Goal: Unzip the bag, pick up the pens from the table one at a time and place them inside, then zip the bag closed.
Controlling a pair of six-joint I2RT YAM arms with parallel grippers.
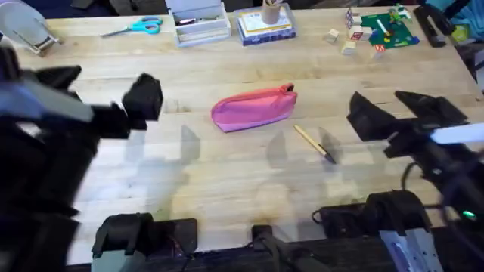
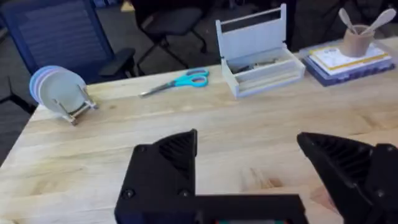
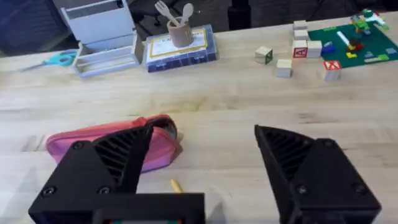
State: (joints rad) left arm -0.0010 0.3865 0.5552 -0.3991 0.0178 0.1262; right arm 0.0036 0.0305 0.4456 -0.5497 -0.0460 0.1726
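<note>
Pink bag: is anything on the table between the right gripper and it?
Nothing visible blocks it. The right gripper, open, faces the bag across bare table. The pen lies between them but nearer the robot, beside the straight path rather than across it.

The toy blocks point(image 3: 300, 48) carry marks, among them a red A.

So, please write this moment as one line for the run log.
bag: zipped, on table | pen: beside bag | left gripper: open, empty | right gripper: open, empty
</note>
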